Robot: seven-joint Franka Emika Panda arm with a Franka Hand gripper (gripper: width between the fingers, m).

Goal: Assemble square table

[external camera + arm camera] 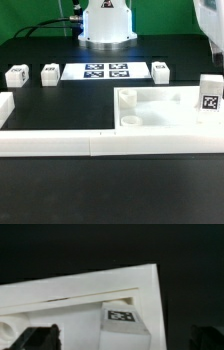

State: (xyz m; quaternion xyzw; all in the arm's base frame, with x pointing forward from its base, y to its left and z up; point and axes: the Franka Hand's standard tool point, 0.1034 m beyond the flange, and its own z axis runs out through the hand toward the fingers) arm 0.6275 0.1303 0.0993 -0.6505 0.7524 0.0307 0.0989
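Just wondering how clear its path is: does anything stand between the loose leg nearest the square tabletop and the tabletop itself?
Nothing visible does. That leg sits on the black table close behind the square tabletop; only the tabletop's raised rim lies between them. The marker board lies to the exterior view's left, out of that path.

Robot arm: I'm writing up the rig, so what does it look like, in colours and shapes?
Its base is glossy white and rounded. More of the arm shows pale grey-white at the exterior view's upper right edge. In the wrist view the fingers are black, blocky and out of focus. No lettering can be made out, but black cables run into the base's left side in the exterior view.
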